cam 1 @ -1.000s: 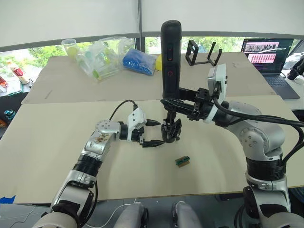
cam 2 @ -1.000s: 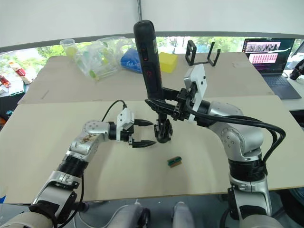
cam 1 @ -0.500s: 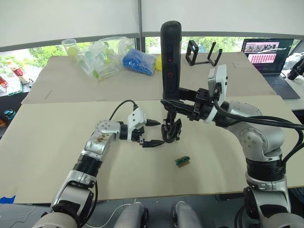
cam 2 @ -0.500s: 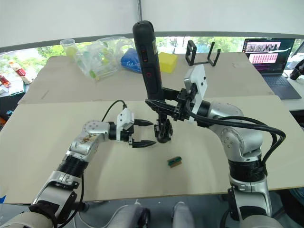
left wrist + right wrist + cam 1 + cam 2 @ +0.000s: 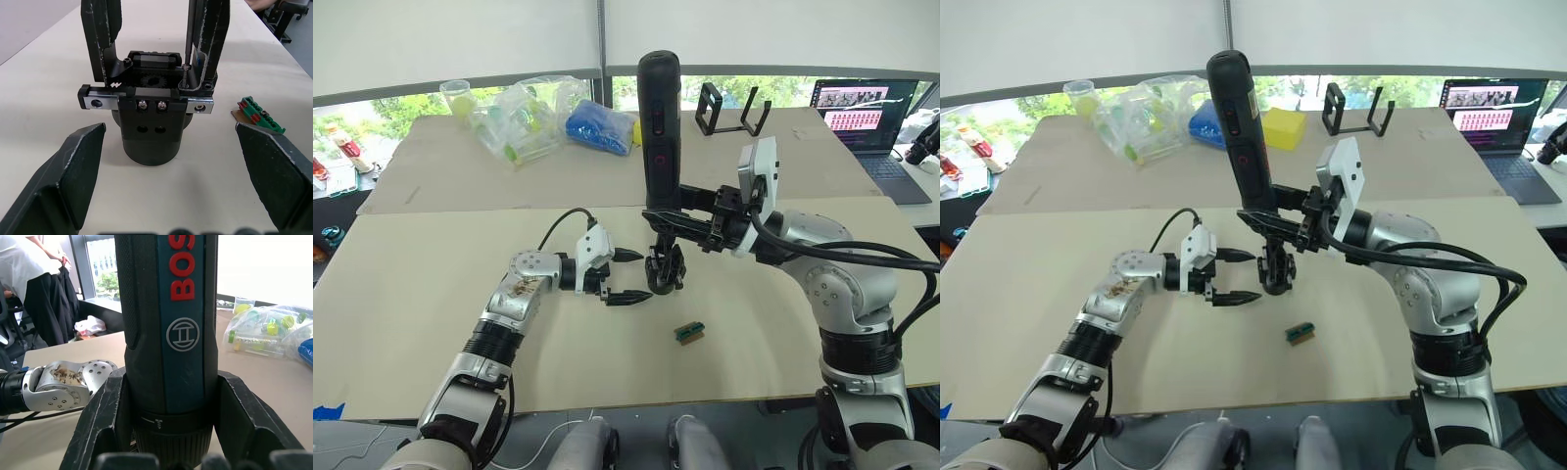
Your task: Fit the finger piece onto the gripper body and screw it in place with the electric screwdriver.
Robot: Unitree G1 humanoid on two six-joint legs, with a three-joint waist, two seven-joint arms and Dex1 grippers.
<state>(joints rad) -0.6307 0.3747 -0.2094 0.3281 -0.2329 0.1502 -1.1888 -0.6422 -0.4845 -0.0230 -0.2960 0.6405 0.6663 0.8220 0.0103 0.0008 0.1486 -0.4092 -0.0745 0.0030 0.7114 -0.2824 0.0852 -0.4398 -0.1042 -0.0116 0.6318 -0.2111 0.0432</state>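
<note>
- Right gripper (image 5: 677,217) is clamped on the screwdriver (image 5: 657,127), holding it near upright with a slight lean, bit pointing down.
- Right wrist view: fingers (image 5: 105,416) hug both sides of the tool barrel just above its collar.
- Gripper body (image 5: 151,132) stands on the table (image 5: 431,294), directly under the screwdriver, round base down.
- Left wrist view: the thin bit (image 5: 188,39) comes down beside the finger piece (image 5: 210,44) and meets a screw at the top right of the body's cross bar.
- Two black fingers stand upright on the body, one at each end of that bar.
- Left gripper (image 5: 631,276) is spread wide, empty, just left of the body, jaws aimed at it but not touching.
- Small green-and-tan block (image 5: 689,332) lies on the table near the body, on the robot's side of it.
- Far side: black frame stand (image 5: 730,110), laptop (image 5: 867,113), clear bag (image 5: 519,117) of bits.
</note>
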